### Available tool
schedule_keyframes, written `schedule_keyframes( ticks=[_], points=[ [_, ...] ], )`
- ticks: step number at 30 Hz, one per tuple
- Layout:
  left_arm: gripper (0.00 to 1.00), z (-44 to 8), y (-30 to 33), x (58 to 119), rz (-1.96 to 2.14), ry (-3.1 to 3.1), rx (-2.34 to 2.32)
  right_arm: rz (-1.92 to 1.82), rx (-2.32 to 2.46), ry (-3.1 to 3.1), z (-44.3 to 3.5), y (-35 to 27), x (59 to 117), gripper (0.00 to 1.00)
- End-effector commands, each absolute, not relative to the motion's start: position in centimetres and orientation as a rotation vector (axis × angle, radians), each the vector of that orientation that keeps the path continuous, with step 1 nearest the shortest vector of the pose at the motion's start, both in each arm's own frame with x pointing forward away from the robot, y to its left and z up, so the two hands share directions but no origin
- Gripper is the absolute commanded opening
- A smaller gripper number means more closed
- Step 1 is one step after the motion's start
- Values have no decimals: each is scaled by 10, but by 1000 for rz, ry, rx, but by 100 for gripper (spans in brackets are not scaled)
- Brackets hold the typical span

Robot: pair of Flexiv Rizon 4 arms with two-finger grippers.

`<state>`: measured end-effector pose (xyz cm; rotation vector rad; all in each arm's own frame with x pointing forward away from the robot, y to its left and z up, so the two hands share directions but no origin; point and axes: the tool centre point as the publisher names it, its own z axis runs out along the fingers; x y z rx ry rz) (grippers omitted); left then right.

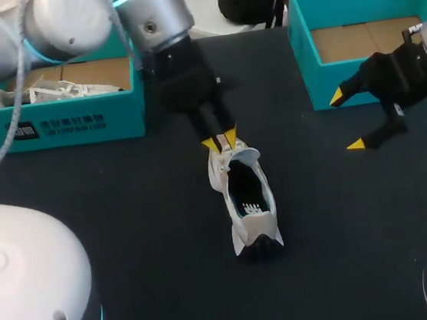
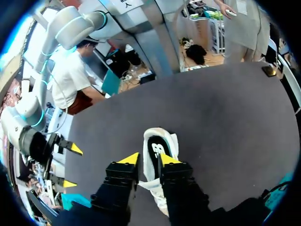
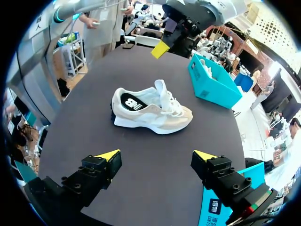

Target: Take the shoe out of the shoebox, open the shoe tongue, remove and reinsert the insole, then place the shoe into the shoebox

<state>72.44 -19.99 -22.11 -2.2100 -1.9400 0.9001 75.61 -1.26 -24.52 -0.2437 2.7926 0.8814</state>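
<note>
While the shoe [image 1: 249, 202] stands on its sole in the middle of the dark worktop [image 1: 127, 216], my left hand [image 1: 220, 141] hangs over its laced front, fingers drawn near together with a slim gap, gripping nothing. My right hand [image 1: 346, 121] hovers spread wide near the teal shoebox [image 1: 304, 57], well apart from the shoe.

You've got bare table [image 1: 129, 231] on both sides of the shoe [image 1: 249, 202], both flanks passable. The left gripper [image 1: 220, 140] sits over its far end, blocking there. The left shoebox [image 1: 78, 121] and right shoebox [image 1: 306, 57] wall the back corners, and the right gripper [image 1: 346, 121], fingers spread, hangs beside the right one.
</note>
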Motion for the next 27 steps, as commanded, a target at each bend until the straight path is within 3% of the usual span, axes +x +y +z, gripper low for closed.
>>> schedule_keyframes(
  ticks=[1,17,27],
  points=[
    [0,-221,-209,727,-109,-1569,-2241,876,-242,2794,-246,-12,756,100],
    [0,-234,-214,710,-191,-1653,-2182,876,-242,2794,-246,-12,756,100],
    [0,-263,-204,694,31,-1904,-2106,876,-242,2794,-246,-12,756,100]
  ],
)
